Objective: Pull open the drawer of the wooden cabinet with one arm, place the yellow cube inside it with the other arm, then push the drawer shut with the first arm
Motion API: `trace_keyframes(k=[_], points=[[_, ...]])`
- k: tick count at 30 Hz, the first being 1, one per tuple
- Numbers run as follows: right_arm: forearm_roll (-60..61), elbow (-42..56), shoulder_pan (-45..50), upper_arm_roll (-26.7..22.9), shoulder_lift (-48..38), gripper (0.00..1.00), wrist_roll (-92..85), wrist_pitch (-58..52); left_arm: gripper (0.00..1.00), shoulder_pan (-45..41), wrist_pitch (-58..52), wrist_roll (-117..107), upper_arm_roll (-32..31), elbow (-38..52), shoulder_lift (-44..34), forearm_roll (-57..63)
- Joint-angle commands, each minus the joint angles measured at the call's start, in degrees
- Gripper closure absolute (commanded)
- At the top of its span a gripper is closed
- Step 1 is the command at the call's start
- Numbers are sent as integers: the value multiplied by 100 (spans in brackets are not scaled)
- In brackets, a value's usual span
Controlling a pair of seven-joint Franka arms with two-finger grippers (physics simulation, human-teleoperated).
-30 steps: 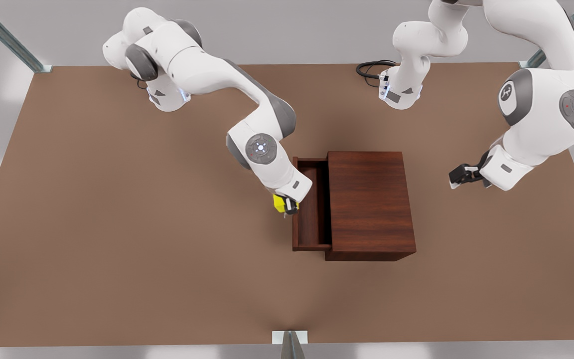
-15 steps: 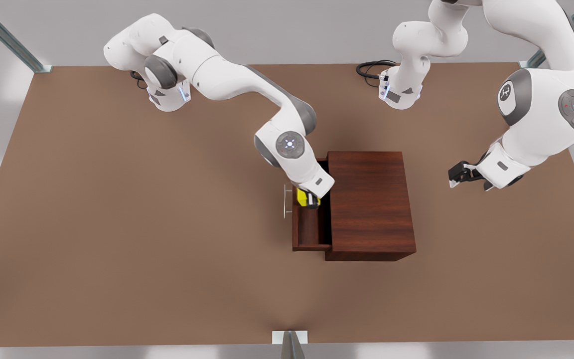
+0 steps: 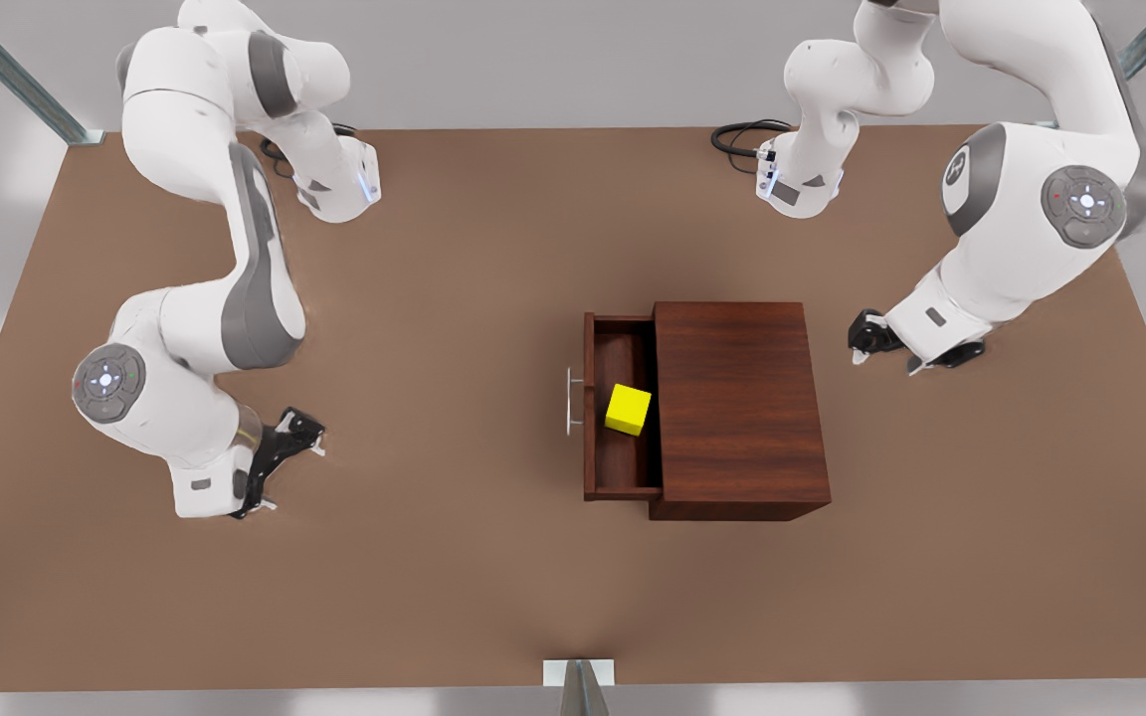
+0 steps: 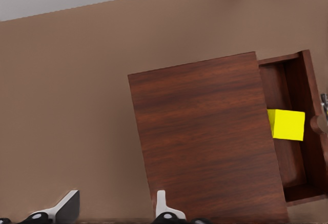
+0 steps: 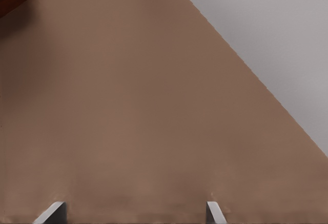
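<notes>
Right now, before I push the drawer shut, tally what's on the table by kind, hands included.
Cabinets: 1, the wooden cabinet
Drawers: 1, the drawer, pulled open
Cubes: 1, the yellow cube, lying in the drawer
Hands: 2, the left hand and the right hand, both open and empty
Total: 5
</notes>
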Motion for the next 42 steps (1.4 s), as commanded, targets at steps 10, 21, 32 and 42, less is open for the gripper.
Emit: trace_keyframes(k=[10, 21, 32, 42], points=[[-869, -181, -262, -747, -841, 0, 5262, -903, 100, -2050, 562, -12924, -18, 1425, 1405, -253], [-1097, -199, -2090, 1398, -578, 0, 4488, -648, 100, -3184, 1951, -15008, 26, 1847, 2820, 72], [-869, -199, -1976, 1398, -578, 0, 4488, -648, 100, -3571, 2813, -15237, 43, 1742, 3708, 731], [-878, -199, -1967, 1398, -534, 0, 4488, -648, 100, -3342, 2417, -14877, 175, 1469, 3691, 749]])
